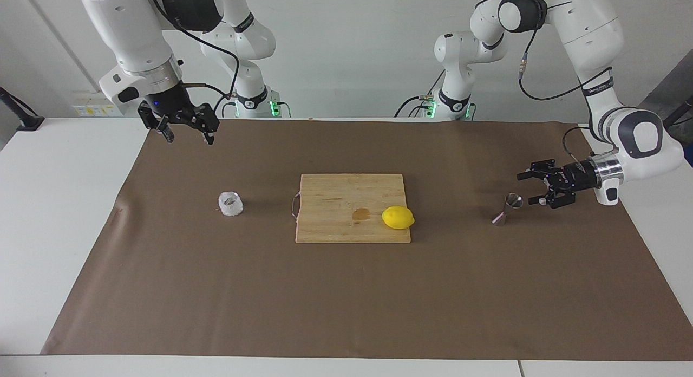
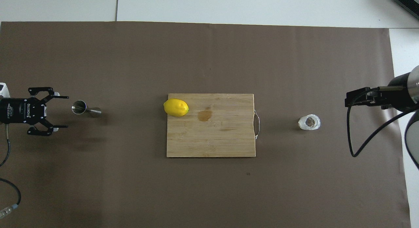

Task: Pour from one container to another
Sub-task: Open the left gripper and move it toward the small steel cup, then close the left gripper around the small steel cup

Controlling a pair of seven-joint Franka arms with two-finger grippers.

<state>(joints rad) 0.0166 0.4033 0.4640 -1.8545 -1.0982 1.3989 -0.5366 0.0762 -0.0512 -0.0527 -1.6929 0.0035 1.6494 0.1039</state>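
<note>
The clear textured glass cup [image 1: 230, 203] [image 2: 309, 122] stands on the brown mat toward the right arm's end. The shiny metal jigger [image 1: 508, 208] [image 2: 80, 107] stands on the mat toward the left arm's end. My left gripper [image 1: 530, 189] [image 2: 66, 112] lies level and low, open, its fingertips pointing at the jigger from the mat's end, a short gap away and touching nothing. High over the mat, between the cup and the mat's end, my right gripper [image 1: 189, 141] hangs open and empty.
A wooden cutting board [image 1: 335, 203] [image 2: 212, 139] with a metal handle and a wet stain lies mid-mat. A yellow lemon [image 1: 398, 217] [image 2: 176, 107] rests on its corner toward the jigger. The brown mat [image 1: 346, 301] covers most of the white table.
</note>
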